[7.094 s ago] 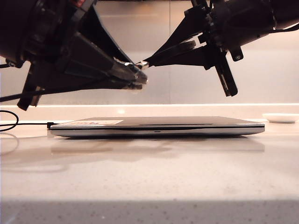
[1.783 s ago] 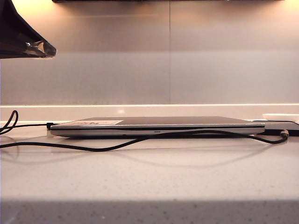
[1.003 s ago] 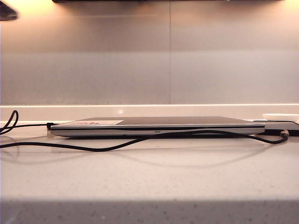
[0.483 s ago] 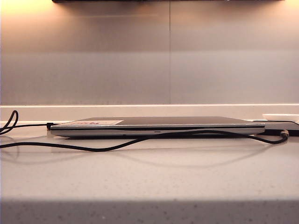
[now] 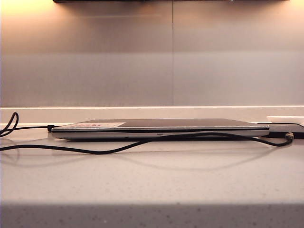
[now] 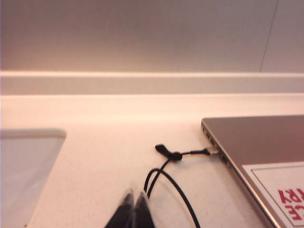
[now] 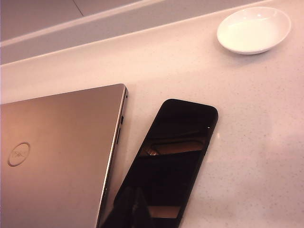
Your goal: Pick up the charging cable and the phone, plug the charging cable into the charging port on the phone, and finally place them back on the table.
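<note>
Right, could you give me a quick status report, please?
Left gripper shut, empty. Right gripper shut, empty, above the phone. Charging cable and phone on the table, beside the laptop. Nothing obstructing.

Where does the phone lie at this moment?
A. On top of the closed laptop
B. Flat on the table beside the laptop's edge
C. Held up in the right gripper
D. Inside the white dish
B: the right wrist view shows the phone lying flat on the table next to the laptop, apart from the white dish, with the right gripper shut above it and gripping nothing.
</note>
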